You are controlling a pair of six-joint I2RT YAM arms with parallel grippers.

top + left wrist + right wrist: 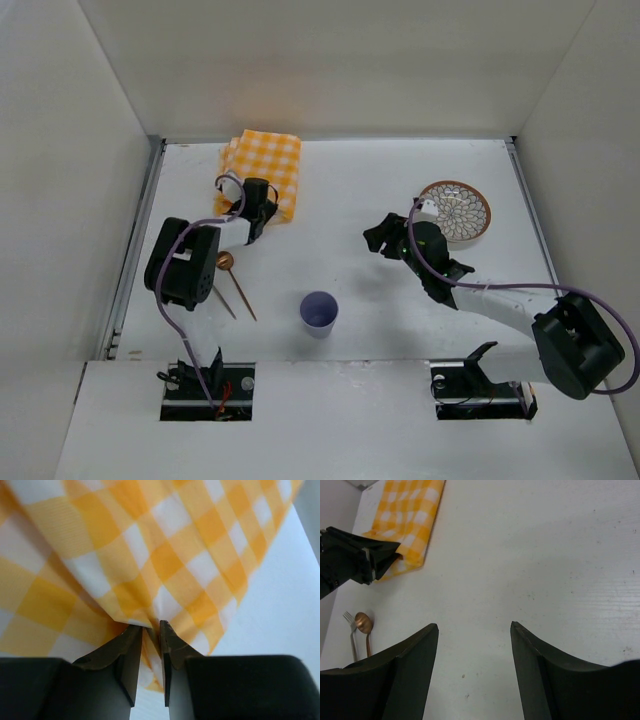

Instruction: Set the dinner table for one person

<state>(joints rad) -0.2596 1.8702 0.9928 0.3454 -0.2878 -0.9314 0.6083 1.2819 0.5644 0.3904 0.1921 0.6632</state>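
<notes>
The dinner table (350,190), matte white, bears a yellow-checked cloth (272,160) pinched by the left pincer (153,629); the right pincer (474,626) gapes wide.

I work in a robotics lab test cell, bare white panel walls (330,70) boxing in my matte white dinner table (350,180), my left arm (185,265) and right arm (500,310) bolted at its near edge, purple cables (510,286) looping off them

Left claw (152,628) tight — right claw (474,625) wide
</notes>
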